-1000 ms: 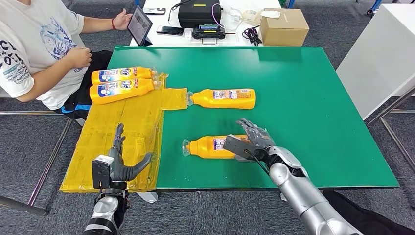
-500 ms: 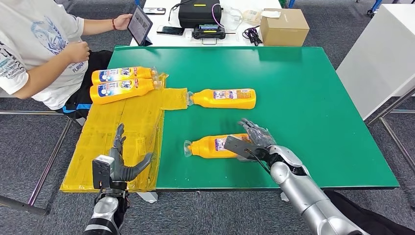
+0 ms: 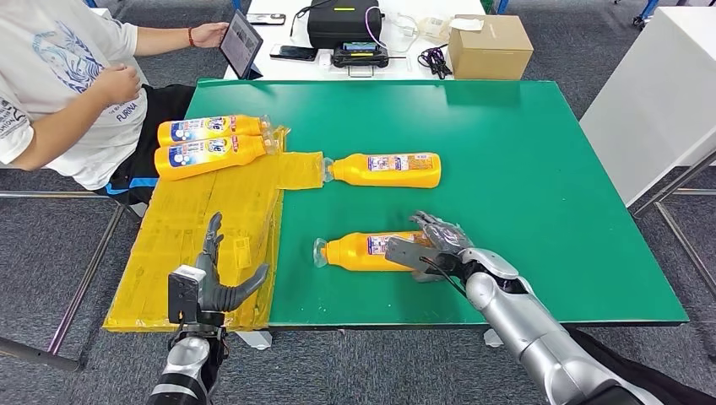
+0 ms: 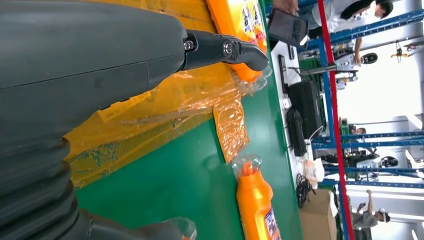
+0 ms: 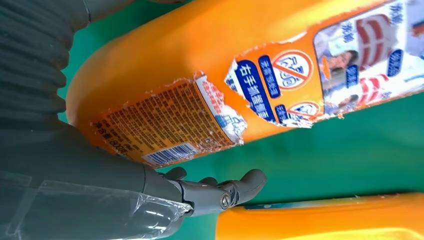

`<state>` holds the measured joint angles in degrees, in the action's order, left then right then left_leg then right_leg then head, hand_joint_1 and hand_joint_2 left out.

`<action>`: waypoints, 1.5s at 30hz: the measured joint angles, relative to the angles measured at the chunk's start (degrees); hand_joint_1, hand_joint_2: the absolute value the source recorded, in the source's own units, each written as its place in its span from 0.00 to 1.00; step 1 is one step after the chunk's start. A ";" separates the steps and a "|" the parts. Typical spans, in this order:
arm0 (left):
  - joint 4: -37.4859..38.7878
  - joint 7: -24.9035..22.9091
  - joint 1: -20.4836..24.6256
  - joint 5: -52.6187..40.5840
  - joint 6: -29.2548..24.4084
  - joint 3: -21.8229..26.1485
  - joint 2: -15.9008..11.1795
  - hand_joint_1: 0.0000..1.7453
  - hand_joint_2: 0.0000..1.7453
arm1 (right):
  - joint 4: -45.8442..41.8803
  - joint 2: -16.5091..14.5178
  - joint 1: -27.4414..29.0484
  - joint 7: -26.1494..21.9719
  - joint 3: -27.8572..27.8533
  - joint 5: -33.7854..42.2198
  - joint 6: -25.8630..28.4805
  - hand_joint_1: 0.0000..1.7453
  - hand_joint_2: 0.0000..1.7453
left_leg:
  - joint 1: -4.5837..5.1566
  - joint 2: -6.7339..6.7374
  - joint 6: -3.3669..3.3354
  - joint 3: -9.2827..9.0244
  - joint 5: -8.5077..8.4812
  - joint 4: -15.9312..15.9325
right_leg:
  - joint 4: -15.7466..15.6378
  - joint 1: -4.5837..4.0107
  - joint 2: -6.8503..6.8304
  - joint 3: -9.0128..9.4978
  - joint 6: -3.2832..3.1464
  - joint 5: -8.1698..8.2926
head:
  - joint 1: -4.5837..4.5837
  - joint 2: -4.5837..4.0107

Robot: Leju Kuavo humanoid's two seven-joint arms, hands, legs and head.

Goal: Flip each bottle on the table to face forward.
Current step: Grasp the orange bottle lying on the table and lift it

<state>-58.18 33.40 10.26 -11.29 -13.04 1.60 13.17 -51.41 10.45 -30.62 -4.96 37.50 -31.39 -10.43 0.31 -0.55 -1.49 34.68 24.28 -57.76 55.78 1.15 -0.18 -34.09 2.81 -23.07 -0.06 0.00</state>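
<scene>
Four orange bottles lie on their sides. Two bottles (image 3: 207,128) (image 3: 211,155) rest on the yellow plastic sheet (image 3: 194,228) at the left, blue labels up. A third bottle (image 3: 384,170) lies mid-table on the green table (image 3: 523,169), cap toward the sheet. The nearest bottle (image 3: 363,251) lies near the front edge. My right hand (image 3: 435,245) rests on its base end with fingers along its far side. In the right wrist view this bottle (image 5: 200,65) shows a torn back label, and the thumb (image 5: 220,192) stands apart from it. My left hand (image 3: 211,283) hovers open over the sheet's front edge.
A person in a white shirt (image 3: 59,84) sits at the table's left, holding a tablet (image 3: 241,42). A cardboard box (image 3: 490,46) and black devices (image 3: 342,25) stand on a white table behind. A white cabinet (image 3: 659,93) is at the right.
The near bottle has shifted slightly and rolled a little under my right hand, which has lowered onto it. My left hand has barely moved. The person's arm has drawn back.
</scene>
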 joint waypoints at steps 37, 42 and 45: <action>0.56 -0.91 -0.57 5.30 5.77 -2.12 0.89 0.00 1.00 | -10.62 -2.75 13.71 -14.10 -2.24 6.64 14.06 1.00 1.00 | -0.04 -0.02 0.02 0.03 0.05 0.00 | 0.01 -0.07 0.07 -0.01 0.01 -0.02 | -0.01 0.00; -4.60 -3.42 -5.02 9.16 7.54 -2.69 1.69 0.00 1.00 | -26.11 -10.90 25.72 -19.17 -13.44 4.52 30.37 1.00 1.00 | -0.13 -0.06 0.03 0.27 0.06 0.01 | 0.01 -0.14 0.07 -0.26 -0.02 -0.07 | -0.01 0.00; -8.38 -4.58 -7.43 11.85 8.72 -3.69 2.04 0.00 1.00 | -34.27 -14.37 30.33 -21.78 -18.31 5.82 35.21 1.00 1.00 | -0.08 -0.06 0.03 0.31 0.10 0.01 | -0.01 -0.09 0.07 -0.28 -0.02 -0.08 | 0.02 0.00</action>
<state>-66.56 28.83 2.83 0.56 -4.33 -2.09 15.21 -85.68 -3.92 -0.29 -26.75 19.19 -25.57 24.78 0.23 -0.60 -1.46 34.98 24.38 -57.74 55.77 1.06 -0.11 -34.36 2.79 -23.15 -0.04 0.00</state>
